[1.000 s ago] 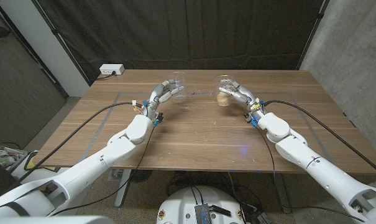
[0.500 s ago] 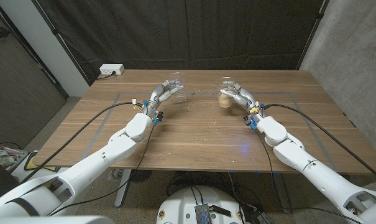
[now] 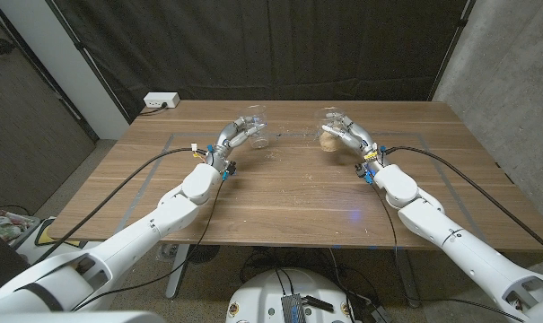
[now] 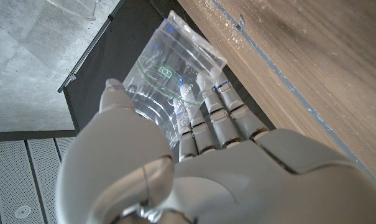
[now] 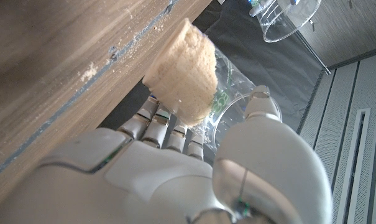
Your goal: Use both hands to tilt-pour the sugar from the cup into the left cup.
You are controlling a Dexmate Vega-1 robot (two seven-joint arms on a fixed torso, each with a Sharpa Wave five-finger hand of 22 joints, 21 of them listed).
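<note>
**A:** Since a second ago, your right hand (image 3: 347,135) has moved a little to the right with its cup (image 3: 329,126), and the sugar (image 3: 326,141) sits a touch higher in the head view. Your left hand (image 3: 232,135) and its cup (image 3: 253,126) look about where they were.

**B:** So how far along am I?

**A:** Both cups are gripped, so the pick-up looks done. Your right hand's fingers are wrapped around the clear cup, with the tan sugar lumped at its base; the right wrist view shows the lump against the cup wall. Your left hand's fingers are closed around the other clear cup, which looks empty. Both are over the far half of the bench (image 3: 289,193), well apart from each other.

**B:** And what's left?

**A:** By my judgement, nearly everything that matters: you need to bring the two cups together, tip the right one over the left one's mouth, and let the sugar slide across. No pouring has started.

**B:** Any writing on them?

**A:** There's a green printed mark on the left cup's wall in the left wrist view, too faint to read.
</note>
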